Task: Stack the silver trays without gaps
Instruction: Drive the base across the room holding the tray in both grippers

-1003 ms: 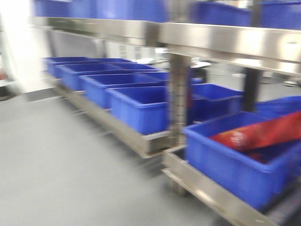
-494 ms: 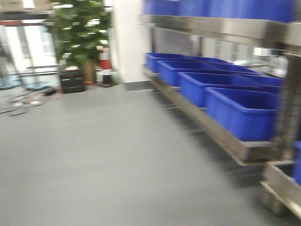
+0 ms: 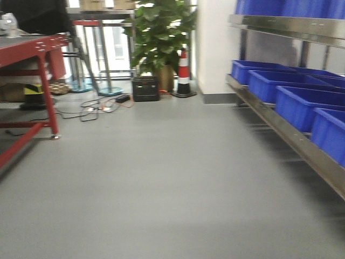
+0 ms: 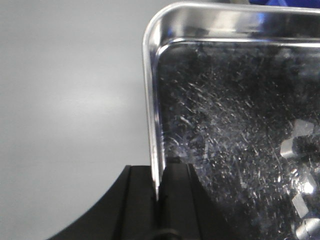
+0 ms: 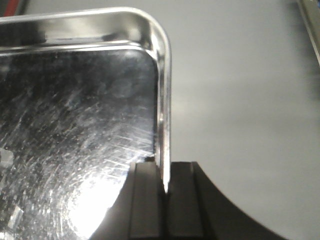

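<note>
The left gripper [image 4: 160, 196] pinches the thin out-turned rim of a silver tray [image 4: 230, 125], its two black fingers [image 4: 140, 200] closed tight on either side of the pan's left edge. In the right wrist view, the right gripper [image 5: 166, 186] is clamped the same way on the right-hand rim of a silver tray [image 5: 75, 115]; whether both arms hold one pan cannot be told. The scratched, mirror-bright pan bottom reflects parts of the rig, and a rounded corner shows in each wrist view. The tray hangs above a bare grey floor [image 4: 70, 100], touching nothing but the fingers.

The front camera looks down an open stretch of that floor [image 3: 161, 178]. A row of blue bins [image 3: 299, 102] sits on a steel shelf rail [image 3: 280, 129] along the right. A red table [image 3: 38, 51] stands at left. At the far wall are a potted plant [image 3: 161, 32], a traffic cone [image 3: 184, 73], a black box [image 3: 145, 88] and loose cables [image 3: 91, 110].
</note>
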{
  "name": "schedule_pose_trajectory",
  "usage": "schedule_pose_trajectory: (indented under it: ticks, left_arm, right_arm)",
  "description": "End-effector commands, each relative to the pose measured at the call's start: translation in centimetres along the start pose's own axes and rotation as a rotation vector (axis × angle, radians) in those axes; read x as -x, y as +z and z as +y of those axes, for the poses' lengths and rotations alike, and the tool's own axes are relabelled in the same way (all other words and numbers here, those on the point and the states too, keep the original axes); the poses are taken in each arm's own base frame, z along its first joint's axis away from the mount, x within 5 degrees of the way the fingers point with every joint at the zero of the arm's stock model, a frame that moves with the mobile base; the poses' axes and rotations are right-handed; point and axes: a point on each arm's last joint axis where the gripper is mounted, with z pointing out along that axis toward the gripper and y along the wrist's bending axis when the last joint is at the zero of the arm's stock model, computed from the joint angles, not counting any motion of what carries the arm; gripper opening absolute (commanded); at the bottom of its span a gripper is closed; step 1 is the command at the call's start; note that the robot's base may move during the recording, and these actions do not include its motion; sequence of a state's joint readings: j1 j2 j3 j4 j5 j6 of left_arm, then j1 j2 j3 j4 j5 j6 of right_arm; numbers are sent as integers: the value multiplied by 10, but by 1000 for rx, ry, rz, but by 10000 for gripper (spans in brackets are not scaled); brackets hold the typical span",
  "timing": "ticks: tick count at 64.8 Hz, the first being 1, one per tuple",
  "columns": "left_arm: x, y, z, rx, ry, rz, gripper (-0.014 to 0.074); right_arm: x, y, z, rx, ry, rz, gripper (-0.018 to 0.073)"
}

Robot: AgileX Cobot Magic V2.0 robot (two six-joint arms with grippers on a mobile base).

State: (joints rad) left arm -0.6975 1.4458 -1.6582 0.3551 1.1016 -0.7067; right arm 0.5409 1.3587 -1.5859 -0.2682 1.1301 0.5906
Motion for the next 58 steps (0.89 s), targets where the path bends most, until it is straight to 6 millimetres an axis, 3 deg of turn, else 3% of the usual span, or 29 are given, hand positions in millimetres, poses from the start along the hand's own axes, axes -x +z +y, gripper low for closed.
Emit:
schedule_pose_trajectory:
  ticks: [1, 58]
  left_arm:
    - [4, -7, -3, -34, 2, -36, -16]
    - [4, -7, -3, -34, 2, -36, -16]
  right_arm:
    - [4, -1, 1, 8, -16, -44, -77]
    - [4, -1, 1, 8, -16, -44, -77]
